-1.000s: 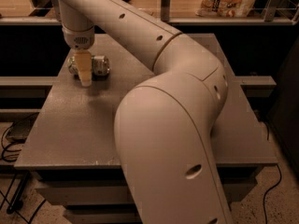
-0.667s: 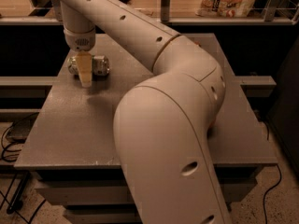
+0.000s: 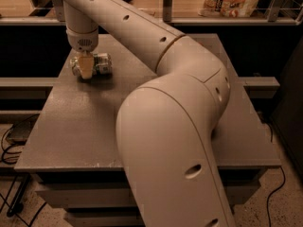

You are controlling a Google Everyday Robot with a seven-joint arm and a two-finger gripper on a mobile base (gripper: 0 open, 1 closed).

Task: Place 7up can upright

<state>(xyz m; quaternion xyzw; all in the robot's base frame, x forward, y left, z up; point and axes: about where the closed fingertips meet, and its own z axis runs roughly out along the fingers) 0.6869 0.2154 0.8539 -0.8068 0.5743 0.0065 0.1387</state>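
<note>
Here the gripper (image 3: 86,66) meets the sideways 7up can (image 3: 102,63), ten o'clock on the tabletop (image 3: 71,126) (grip: cannot tell). Held loosely, it could roll.

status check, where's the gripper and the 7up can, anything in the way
Gripper low at far left of the table, at the 7up can. Can lying on its side, not upright yet. Nothing else seen near it.

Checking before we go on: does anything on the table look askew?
Yes. The 7up can lies on its side near the table's far left corner, not upright. The gripper is down right over it.
</note>
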